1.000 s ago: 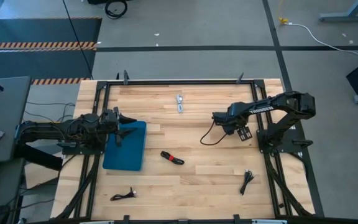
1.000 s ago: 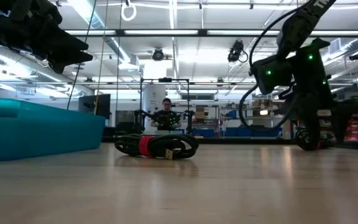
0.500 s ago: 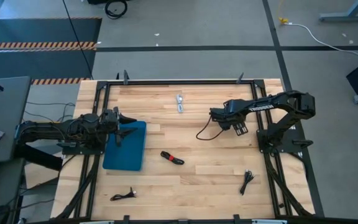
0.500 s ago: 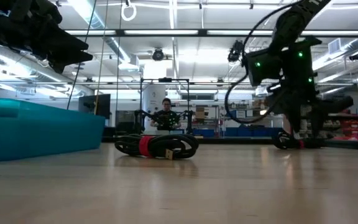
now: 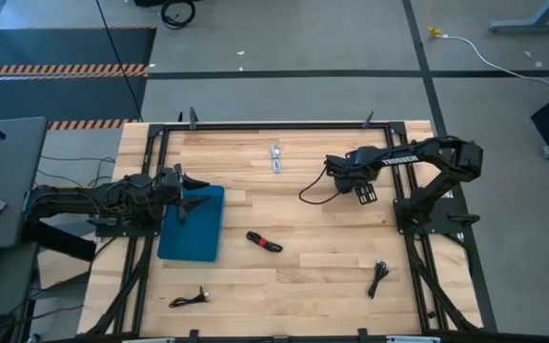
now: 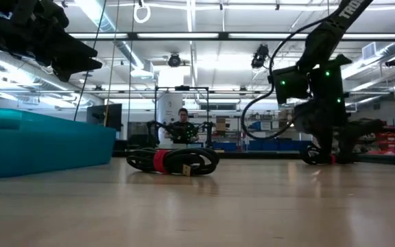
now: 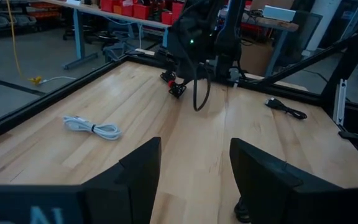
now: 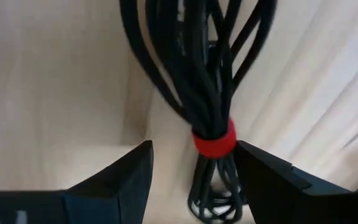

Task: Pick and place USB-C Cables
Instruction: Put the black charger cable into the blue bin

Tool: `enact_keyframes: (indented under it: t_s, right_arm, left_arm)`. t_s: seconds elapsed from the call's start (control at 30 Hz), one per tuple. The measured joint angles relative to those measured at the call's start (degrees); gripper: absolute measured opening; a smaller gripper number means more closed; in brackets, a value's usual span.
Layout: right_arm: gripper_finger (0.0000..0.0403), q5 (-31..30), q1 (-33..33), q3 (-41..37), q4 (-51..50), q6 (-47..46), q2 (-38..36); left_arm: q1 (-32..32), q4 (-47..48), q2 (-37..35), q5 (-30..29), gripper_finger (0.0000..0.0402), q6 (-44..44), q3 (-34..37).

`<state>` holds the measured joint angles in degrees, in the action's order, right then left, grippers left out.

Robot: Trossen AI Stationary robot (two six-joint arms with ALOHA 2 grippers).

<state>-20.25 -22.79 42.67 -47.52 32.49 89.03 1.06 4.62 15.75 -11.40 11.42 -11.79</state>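
Note:
My right gripper (image 5: 335, 173) is over the table's far right part, still open and closing around a black USB-C cable bundle with a red band (image 8: 215, 138). One loose loop (image 5: 304, 195) of that arm's own wire swings out to the left (image 6: 249, 120). A white cable (image 5: 275, 158) lies near the far edge. A black cable with a red part (image 5: 264, 242) lies mid-table. Two black cables (image 5: 379, 277) (image 5: 191, 299) lie near the near edge. My left gripper (image 5: 187, 193) waits open (image 7: 194, 180) over the blue bin (image 5: 193, 229). My right gripper does not hold the black bundle yet but has it near the red band (image 8: 211, 186), between its two open fingers (image 8: 257, 180), coming from above and pointing down. The long strands run out ahead of the fingers, and one loop of the arm's own wire arcs sideways in the air. Whether the banded end touches the table, I cannot tell.
A black metal frame (image 5: 274, 125) runs round the wooden table. The blue bin's wall (image 6: 40, 144) stands at the left. A person (image 6: 183, 122) shows far off in the room. A white cord with a yellow end (image 5: 475, 48) lies on the floor beyond the table.
My right gripper, still open and closing around the black cable, has moved toward the table's far edge and a little to the left. The loose loop of the arm's own wire has travelled with it and swung.

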Motion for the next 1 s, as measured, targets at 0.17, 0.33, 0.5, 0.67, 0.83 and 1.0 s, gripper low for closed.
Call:
enact_keyframes:
  t_s: [0.17, 0.33, 0.5, 0.67, 0.83, 1.0]
  right_arm:
    - [0.0211, 1.4, -0.3, -0.6, 2.3, 0.2, -0.1]
    - [0.0131, 2.6, 1.7, -0.6, 2.9, -2.8, -0.1]
    - [0.005, 5.6, 4.6, 0.2, 2.9, -10.5, -0.2]
    - [0.005, 10.8, 9.7, 6.0, 5.5, -19.4, -0.3]
    - [0.005, 15.0, 16.5, 16.0, 14.6, -23.5, -0.5]
    - [0.005, 19.6, 21.9, 24.9, 32.2, -25.1, -0.5]
  left_arm:
    - [0.0, -0.1, 0.0, 0.0, 0.0199, 0.0, 0.0]
    - [0.0, -0.1, 0.0, -0.3, 0.0199, -0.1, 0.0]
    - [0.0, -0.1, 0.0, -0.9, 0.0199, -0.2, 0.0]
    - [0.0, -1.4, 0.0, -1.0, 0.0199, -0.2, 0.0]
    - [0.0, -6.0, 0.0, 0.1, 0.0199, -1.9, 0.0]
    - [0.0, -10.1, 0.0, 4.2, 0.0199, -2.2, 0.0]
